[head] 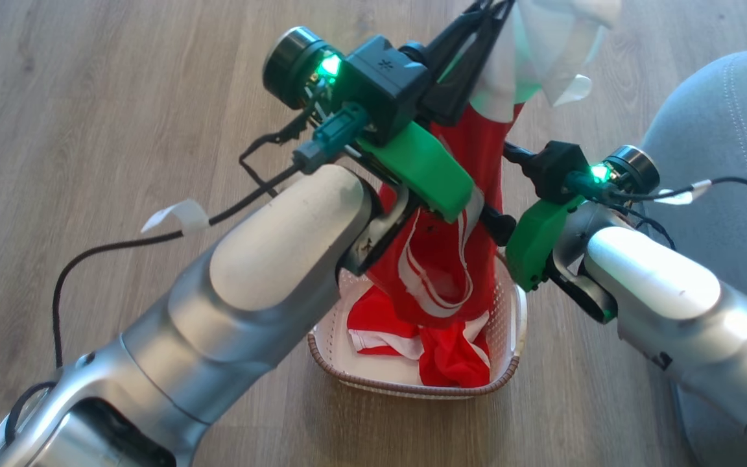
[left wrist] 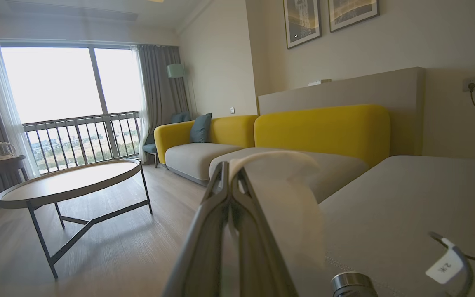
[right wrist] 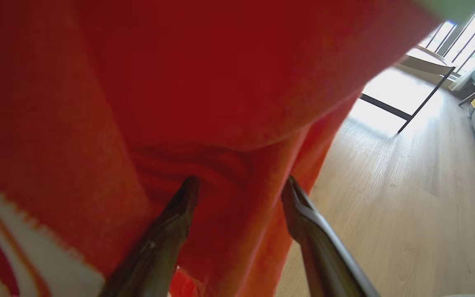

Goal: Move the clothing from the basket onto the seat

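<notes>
My left gripper (head: 484, 19) is raised high over the basket (head: 412, 388) and shut on the clothing. A small white cloth (head: 542, 45) bunches at its fingertips, and a red garment with white stripes (head: 458, 214) hangs from there down into the basket. In the left wrist view the shut left gripper (left wrist: 229, 169) has the white cloth (left wrist: 283, 194) draped over it. My right gripper (right wrist: 239, 185) is open, its fingers pressed against the hanging red garment (right wrist: 204, 103) from the right. More red striped clothing (head: 438, 353) lies in the basket. The grey seat (head: 723, 130) is to the right.
The basket stands on a wooden floor (head: 88, 97). A round low table (left wrist: 72, 181) on dark legs and a yellow-backed sofa (left wrist: 320, 128) are further off. Black cables with white tags (head: 172, 217) trail off both wrists.
</notes>
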Controlling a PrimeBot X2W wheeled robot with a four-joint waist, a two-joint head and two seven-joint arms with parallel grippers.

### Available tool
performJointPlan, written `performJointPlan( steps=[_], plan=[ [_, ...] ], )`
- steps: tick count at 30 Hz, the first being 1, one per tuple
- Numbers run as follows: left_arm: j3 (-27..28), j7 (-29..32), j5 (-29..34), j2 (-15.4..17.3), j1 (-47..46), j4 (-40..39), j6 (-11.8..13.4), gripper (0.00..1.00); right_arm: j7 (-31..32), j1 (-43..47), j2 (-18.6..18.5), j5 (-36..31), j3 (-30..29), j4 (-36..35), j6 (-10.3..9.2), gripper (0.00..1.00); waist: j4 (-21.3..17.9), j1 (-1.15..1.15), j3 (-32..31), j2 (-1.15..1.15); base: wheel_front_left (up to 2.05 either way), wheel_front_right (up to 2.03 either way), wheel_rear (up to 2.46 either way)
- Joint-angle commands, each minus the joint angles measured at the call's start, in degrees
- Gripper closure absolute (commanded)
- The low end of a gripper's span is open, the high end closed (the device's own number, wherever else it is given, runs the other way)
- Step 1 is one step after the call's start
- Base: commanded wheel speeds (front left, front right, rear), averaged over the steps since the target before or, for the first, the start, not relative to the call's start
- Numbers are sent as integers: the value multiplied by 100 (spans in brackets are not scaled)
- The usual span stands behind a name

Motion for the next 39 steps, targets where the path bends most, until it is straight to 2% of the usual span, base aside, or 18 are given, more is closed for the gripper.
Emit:
performJointPlan(
  steps=[1,7,8,9,10,15,21,22,23,24,31,39],
  plan=[
    [117,-29,-82,91,-359,-226,31,100,-16,-216,-45,155,120,47,41,0,29,0,3,0,0,0,0],
    [-112,-29,-200,90,-369,-333,51,100,-110,-472,173,325,412,578,41,2,131,0,11,0,0,0,0],
    [-151,-29,-224,90,-362,-342,61,100,-120,-490,215,350,449,641,41,26,148,0,5,0,0,0,0],
    [-186,-29,-242,90,-358,-340,75,100,-127,-499,259,393,478,689,41,68,163,0,4,0,0,0,0],
    [-212,-29,-256,90,-359,-336,88,100,-133,-509,292,443,486,727,41,100,176,0,7,0,0,0,0],
    [-233,-29,-294,90,-358,-297,141,100,-142,-516,327,523,407,697,41,100,202,0,27,0,0,0,0],
    [-200,-29,-320,90,-269,-138,140,100,-144,-301,212,487,46,525,41,100,100,0,46,0,0,0,0],
    [-184,-29,-317,90,-249,-104,126,78,-144,-255,192,471,-25,489,41,100,71,0,50,0,0,0,0],
    [-176,-29,-319,90,-220,-57,100,28,-145,-206,169,456,-100,450,41,100,43,0,53,0,0,0,0],
    [-170,-29,-330,90,-185,2,67,0,-145,-155,143,439,-184,408,41,100,13,0,57,0,0,0,0],
    [-132,-29,-372,91,29,442,-189,0,-145,311,-28,279,-1002,62,41,100,-220,0,99,0,0,0,0],
    [-209,-29,-379,125,296,1057,-680,0,-145,869,-71,48,-1931,-433,41,100,-626,0,134,0,0,0,0]
  ],
)
